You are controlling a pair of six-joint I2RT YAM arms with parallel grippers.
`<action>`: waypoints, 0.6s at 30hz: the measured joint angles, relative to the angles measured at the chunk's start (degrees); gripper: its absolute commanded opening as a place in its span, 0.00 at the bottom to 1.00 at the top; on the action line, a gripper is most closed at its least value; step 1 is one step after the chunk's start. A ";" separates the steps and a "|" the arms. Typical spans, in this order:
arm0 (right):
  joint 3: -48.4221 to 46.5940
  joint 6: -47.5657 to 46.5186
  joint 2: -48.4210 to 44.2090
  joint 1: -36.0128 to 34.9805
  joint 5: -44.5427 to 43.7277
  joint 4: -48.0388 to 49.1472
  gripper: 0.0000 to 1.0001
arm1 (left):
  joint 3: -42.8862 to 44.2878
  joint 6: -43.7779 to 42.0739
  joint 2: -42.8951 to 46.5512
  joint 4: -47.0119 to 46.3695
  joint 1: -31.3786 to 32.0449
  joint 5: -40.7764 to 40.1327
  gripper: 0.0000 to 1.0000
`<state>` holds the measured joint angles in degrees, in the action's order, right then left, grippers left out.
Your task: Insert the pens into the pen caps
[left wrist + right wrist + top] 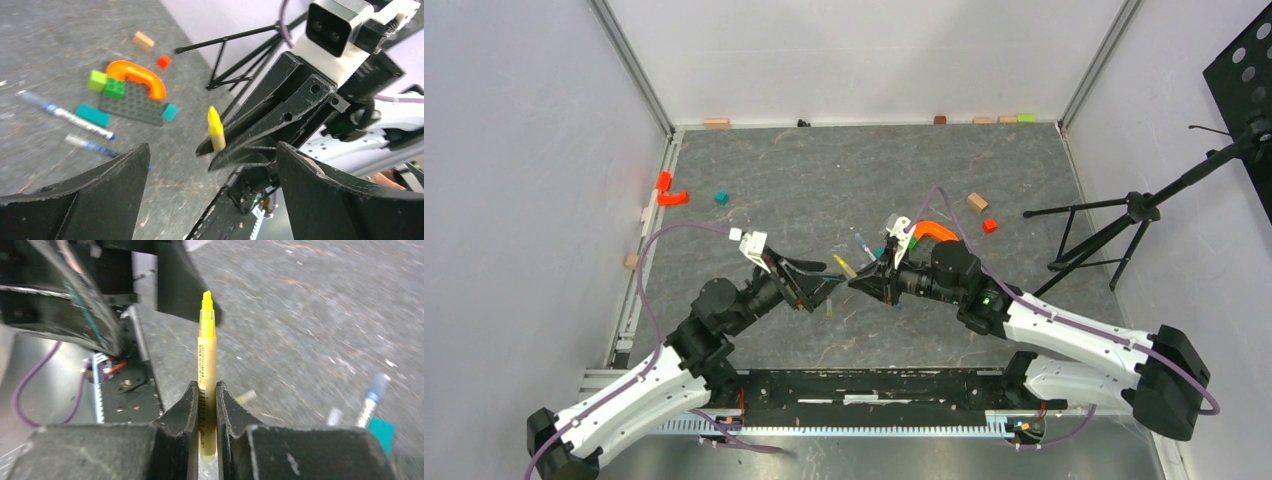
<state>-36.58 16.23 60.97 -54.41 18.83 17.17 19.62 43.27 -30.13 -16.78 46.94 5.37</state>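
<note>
From above, the right gripper (858,281) is clenched on one yellow pen (844,266), left of the orange arch (934,230) and nearer the arm bases than it. The pen's long axis runs diagonally, with its free tip pointing away from the arch and toward the left gripper (832,282), whose fingers are spread apart and hold nothing. One white-and-blue pen (864,245) lies on the table between the arch and the yellow pen. One short pale tube (830,308) lies on the table farther from the arch than the yellow pen does.

In the left wrist view, the yellow pen stands nearly upright to the right of the arch, between the right gripper's black fingers. Its brighter chisel tip is uppermost and its barrel is paler. Two slim sticks lie flat below and left of the arch, roughly parallel. One is the long white-and-blue pen, which has a bluish-grey end. The other is a shorter grey-and-blue stick (92,145), and I cannot tell whether it is a pen or a cap.

In the right wrist view, the yellow pen rises straight up out of the clamped jaws. Its barrel carries small printing and a barcode. The tip ends just short of the left gripper's dark finger.
</note>
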 measured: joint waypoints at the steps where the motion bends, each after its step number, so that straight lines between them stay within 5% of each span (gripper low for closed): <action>1: 0.00 -0.11 -0.39 -0.02 -2.40 -1.68 0.00 | 0.59 -0.48 0.87 3.10 0.00 -1.49 1.00; 9: 0.09 0.28 -2.91 -0.02 -23.02 -15.89 0.00 | 8.50 -2.60 -1.51 26.29 0.00 -13.88 0.85; 18: 0.24 0.59 -7.08 0.00 -35.54 -25.92 0.00 | 13.97 -2.86 -22.58 40.13 0.02 -15.74 0.67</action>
<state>-36.34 16.82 53.89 -54.41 -16.71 -8.75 33.58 40.40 -52.71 23.35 46.96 -10.37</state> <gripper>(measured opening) 0.160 0.721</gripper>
